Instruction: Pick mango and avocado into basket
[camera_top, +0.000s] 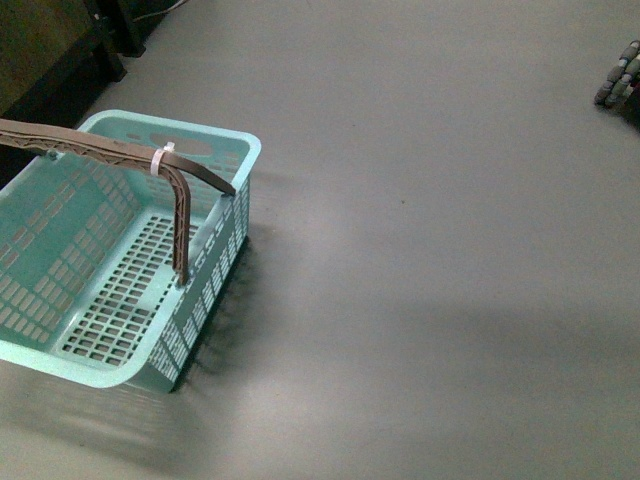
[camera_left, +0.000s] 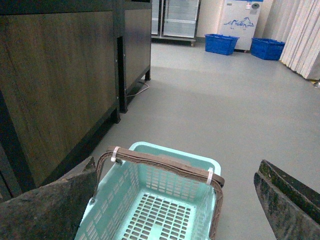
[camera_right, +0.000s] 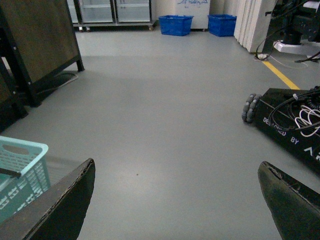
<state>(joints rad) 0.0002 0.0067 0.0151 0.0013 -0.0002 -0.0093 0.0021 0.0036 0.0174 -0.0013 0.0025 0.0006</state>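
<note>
Gripping state, left end effector (camera_left: 177, 170): released; its two dark, worn fingers (camera_left: 45, 210) stand wide apart with nothing clamped between them.
Gripping state, right end effector (camera_right: 176, 170): released as well; fingers (camera_right: 295, 200) spread wide, only bare floor seen through the gap.
Basket (camera_top: 60, 240), location: on the grey floor (camera_top: 430, 250), at the left of the front view, upright.
Basket, relative to left end effector: directly below and ahead of it in the left wrist view (camera_left: 170, 150), framed between the two fingers, not touched.
Basket, relative to right end effector: one teal corner (camera_right: 25, 170) shows at the edge of the right wrist view, off to the side of that end effector and apart from it.
Basket, interior: slotted walls and slotted bottom visible in the front and left wrist views.
Handles (camera_top: 110, 152): brown, ribbed, swung up over the opening and brought together.
Zip tie (camera_top: 160, 160): white, wrapped around the raised handles; the left wrist view shows two such ties (camera_left: 115, 154) (camera_left: 209, 176), one near each end of the handle span.
Cabinet (camera_left: 55, 75): dark wood, standing on the floor near the basket.
Blue bins (camera_left: 221, 43): two, far across the room, well apart from the basket.
Wheeled base (camera_right: 290, 130): black, carrying loose cables, on the floor near the right end effector; its grey wheel also shows at the front view's right edge (camera_top: 620, 72).
Yellow line (camera_right: 280, 75): on the floor, running toward the wheeled base.
</note>
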